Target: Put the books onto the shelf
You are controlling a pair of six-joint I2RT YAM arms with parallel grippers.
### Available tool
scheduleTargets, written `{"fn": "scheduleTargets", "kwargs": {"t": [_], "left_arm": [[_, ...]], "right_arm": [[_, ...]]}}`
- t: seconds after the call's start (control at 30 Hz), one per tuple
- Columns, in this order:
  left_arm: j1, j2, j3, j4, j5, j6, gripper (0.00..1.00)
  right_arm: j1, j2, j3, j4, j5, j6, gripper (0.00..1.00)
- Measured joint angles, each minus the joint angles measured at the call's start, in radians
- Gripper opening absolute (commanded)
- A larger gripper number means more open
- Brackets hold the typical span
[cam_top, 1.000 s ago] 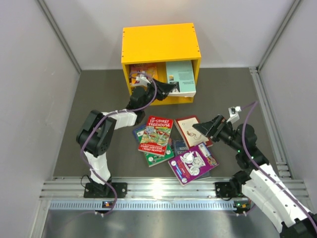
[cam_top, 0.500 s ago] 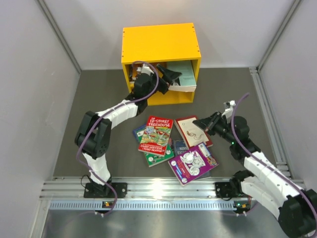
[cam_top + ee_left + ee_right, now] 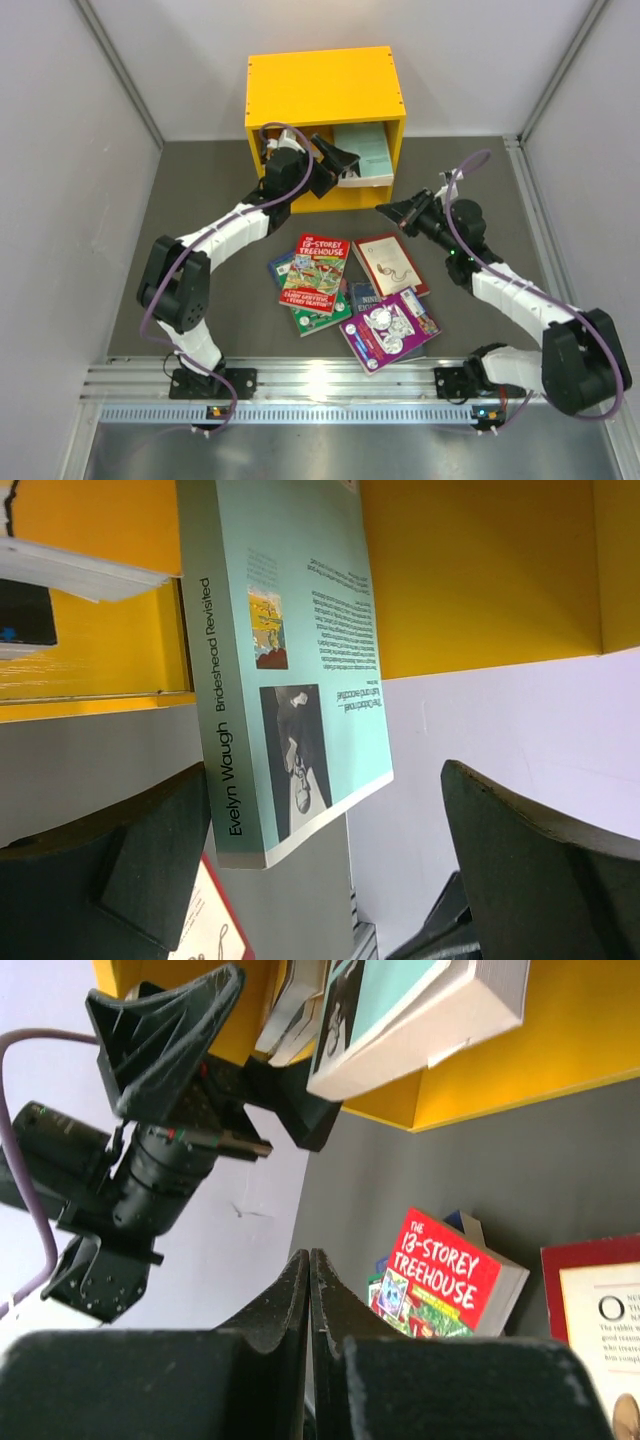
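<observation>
The yellow shelf (image 3: 325, 90) stands at the back. A teal book (image 3: 362, 152) leans in its right compartment, its near end sticking out. My left gripper (image 3: 337, 160) is open at that end, and the book (image 3: 290, 660) reaches between the fingers (image 3: 540, 860) without touching them. My right gripper (image 3: 388, 210) is shut on nothing just in front of the shelf's right side, its tip (image 3: 310, 1258) pointing left. On the floor lie a red Treehouse book (image 3: 313, 272), a red-cream book (image 3: 390, 262), a purple book (image 3: 385, 330) and green and blue ones beneath.
Another book's white pages (image 3: 80, 570) show in the shelf's left compartment. Grey walls close in left and right, and an aluminium rail (image 3: 330, 385) runs along the near edge. The left arm (image 3: 230, 225) stretches from its base to the shelf.
My left gripper opened and let go of the teal book, which now sits deeper in the right compartment. My right gripper shut and swung up-left toward the shelf.
</observation>
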Motion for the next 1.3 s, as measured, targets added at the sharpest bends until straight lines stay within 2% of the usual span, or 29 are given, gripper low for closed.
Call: {"fn": "scheduleTargets", "kwargs": {"t": [0.27, 0.53, 0.8, 1.1, 1.3], "left_arm": [[-0.001, 0.0, 0.0, -0.026, 0.002, 0.016, 0.99], [-0.002, 0.0, 0.04, -0.082, 0.016, 0.035, 0.99], [-0.002, 0.0, 0.06, -0.132, 0.028, 0.045, 0.99], [-0.002, -0.002, 0.061, -0.138, 0.051, 0.047, 0.99], [-0.007, -0.067, 0.016, -0.166, 0.066, 0.033, 0.99]], "right_arm": [[0.001, 0.19, 0.138, 0.05, 0.005, 0.016, 0.0], [0.019, 0.328, 0.204, 0.102, 0.014, 0.038, 0.0], [0.049, 0.404, 0.222, 0.153, 0.042, 0.067, 0.0], [0.043, 0.517, 0.386, 0.152, 0.057, 0.072, 0.0], [0.023, 0.533, 0.417, 0.15, 0.057, 0.073, 0.0]]}}
